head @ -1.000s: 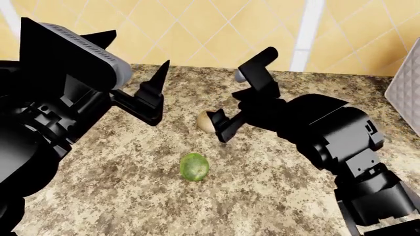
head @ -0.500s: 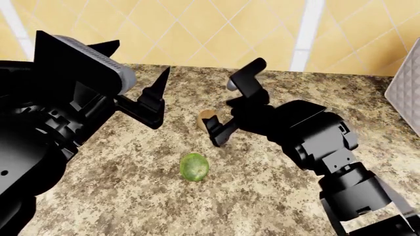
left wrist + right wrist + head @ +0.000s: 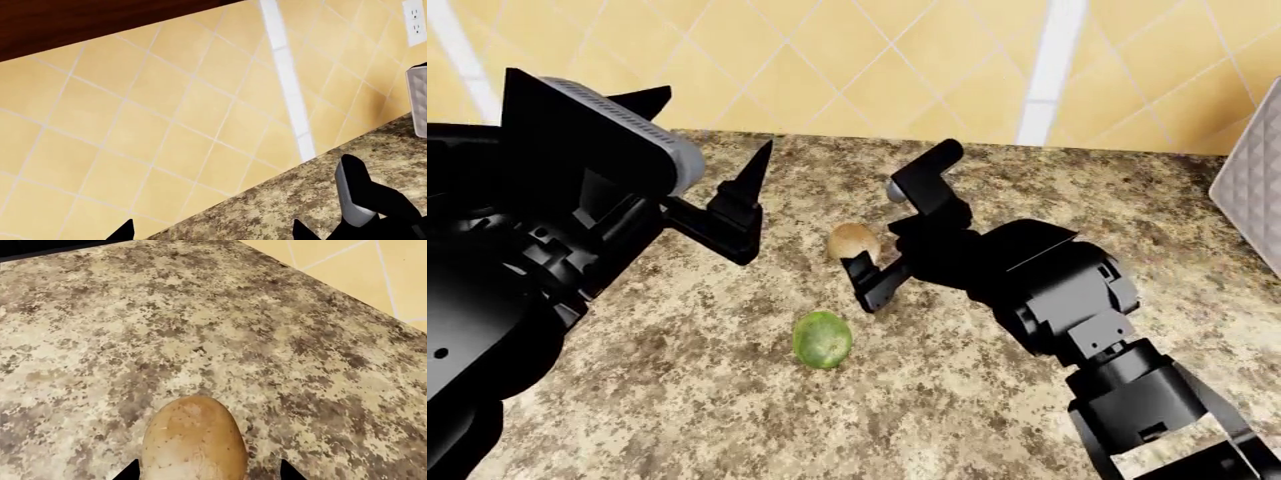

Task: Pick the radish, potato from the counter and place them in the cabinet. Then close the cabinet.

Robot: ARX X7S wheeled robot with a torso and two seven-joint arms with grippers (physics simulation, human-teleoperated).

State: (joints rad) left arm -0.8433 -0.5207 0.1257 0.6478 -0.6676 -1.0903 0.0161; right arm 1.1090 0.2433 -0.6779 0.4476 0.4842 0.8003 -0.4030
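The tan potato (image 3: 854, 240) lies on the speckled counter (image 3: 694, 400), between the two spread fingers of my right gripper (image 3: 874, 226). In the right wrist view the potato (image 3: 193, 440) fills the gap of the open right gripper (image 3: 208, 471), with a dark fingertip on each side and apart from it. Nearer to me, the green radish (image 3: 822, 340) rests alone on the counter. My left gripper (image 3: 714, 120) hangs open and empty above the counter's left part. The left wrist view has the left gripper (image 3: 213, 231) facing the tiled wall. The cabinet's underside shows along the top.
A yellow tiled wall (image 3: 868, 60) backs the counter. A white ribbed object (image 3: 1252, 190) stands at the right edge. In the left wrist view, a dark wooden edge (image 3: 67, 20) runs above the tiles and an outlet (image 3: 413, 15) sits on the wall.
My right gripper has dropped and shifted towards the potato, so its fingers now straddle it. The left arm has barely moved and the radish has stayed put.
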